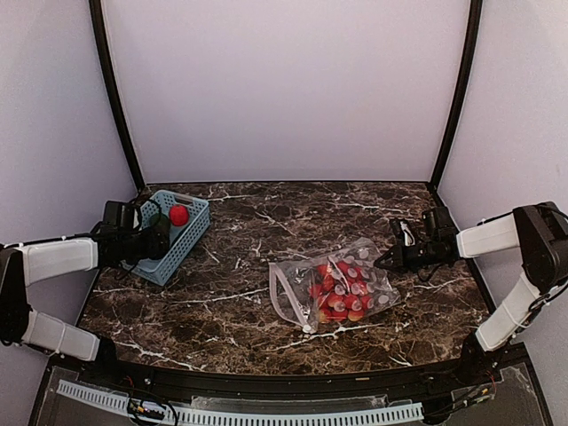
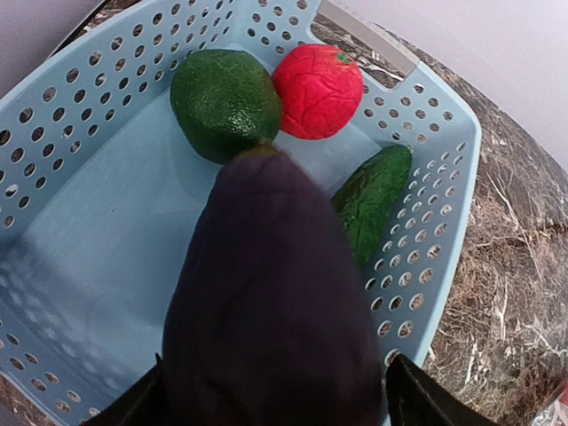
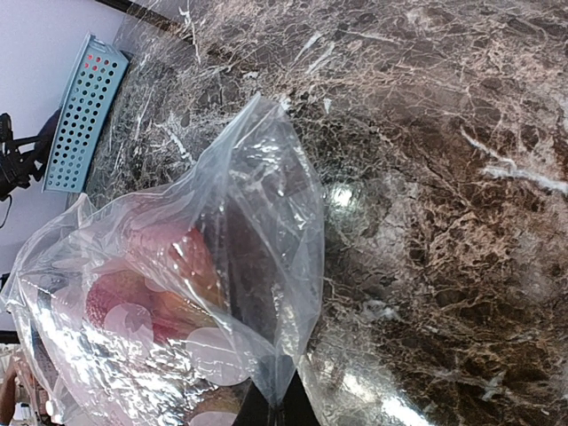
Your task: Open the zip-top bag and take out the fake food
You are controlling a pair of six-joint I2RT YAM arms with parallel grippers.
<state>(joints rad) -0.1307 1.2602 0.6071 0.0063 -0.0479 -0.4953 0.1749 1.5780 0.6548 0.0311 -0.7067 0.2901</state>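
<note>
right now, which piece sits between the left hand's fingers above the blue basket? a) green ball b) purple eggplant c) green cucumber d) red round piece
b: the left wrist view shows the purple eggplant between the fingers of the left hand, while the cucumber, red round piece and green ball lie in the blue basket.

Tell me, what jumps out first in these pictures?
A dark purple toy eggplant fills the left wrist view, between the fingers of the left gripper, above a pale blue perforated plastic basket holding a green ball, a red tomato and a cucumber. On the dark marble table, a clear crinkly plastic zip-top bag full of red toy pieces lies with the right gripper pinching its corner.
</note>
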